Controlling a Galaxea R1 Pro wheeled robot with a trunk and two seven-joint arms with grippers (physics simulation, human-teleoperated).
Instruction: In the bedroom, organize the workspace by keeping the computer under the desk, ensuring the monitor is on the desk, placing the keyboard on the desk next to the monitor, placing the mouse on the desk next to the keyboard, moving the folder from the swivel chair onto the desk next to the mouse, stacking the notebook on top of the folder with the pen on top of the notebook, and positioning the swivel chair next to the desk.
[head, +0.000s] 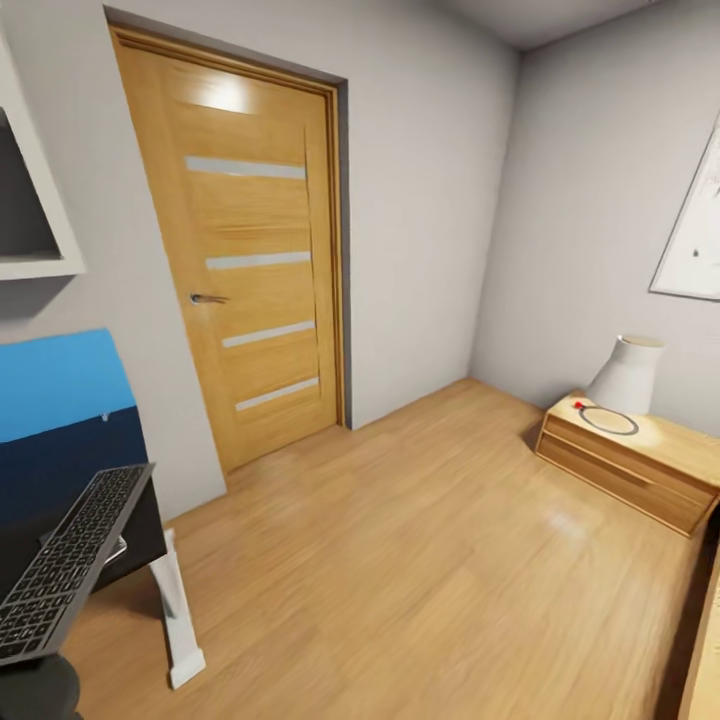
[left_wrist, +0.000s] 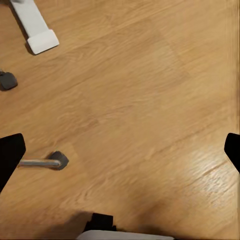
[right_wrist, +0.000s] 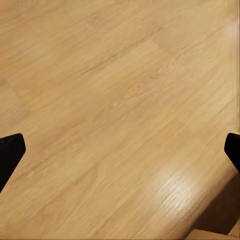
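Left gripper (left_wrist: 120, 150) spread wide, fingertips dark at both edges of its wrist view, nothing between them, above bare wooden floor (left_wrist: 140, 100). Near there a metal leg with grey caster of the swivel chair (left_wrist: 47, 162), and a white desk foot (left_wrist: 40, 37). Right gripper (right_wrist: 120, 150) also spread wide, empty, over floor. In head view, keyboard (head: 65, 560) on end of black desk (head: 140, 545), beside blue panel (head: 60, 385). Beyond: wooden door (head: 245, 260), low chest (head: 630, 460) with white lamp (head: 628, 375).

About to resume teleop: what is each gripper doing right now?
Left gripper: open, holding nothing.
Right gripper: open, holding nothing.
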